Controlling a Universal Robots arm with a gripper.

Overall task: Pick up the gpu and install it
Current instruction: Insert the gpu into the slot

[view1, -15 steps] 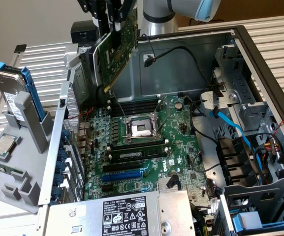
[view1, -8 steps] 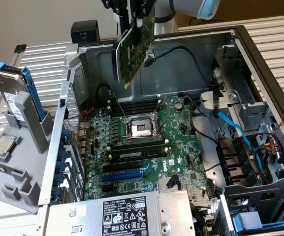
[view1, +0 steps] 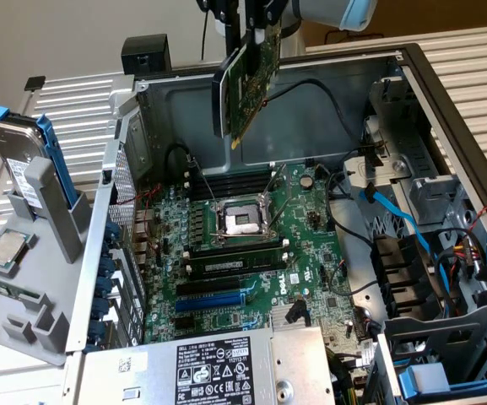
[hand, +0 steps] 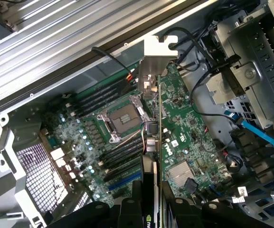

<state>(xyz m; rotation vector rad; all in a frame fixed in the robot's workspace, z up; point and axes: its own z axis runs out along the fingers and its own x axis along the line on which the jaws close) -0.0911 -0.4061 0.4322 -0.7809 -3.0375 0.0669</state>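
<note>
Exterior view: gripper [view1: 247,29] clenched on the gpu [view1: 247,89] hanging tilted beneath; that tilt could jam it against the motherboard [view1: 311,245].

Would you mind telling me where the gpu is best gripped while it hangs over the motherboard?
By its upper edge, from above, as the pincer holds the gpu now: the card hangs on edge, so its flat faces suit the jaws, and the lower edge and silver bracket are free.
</note>
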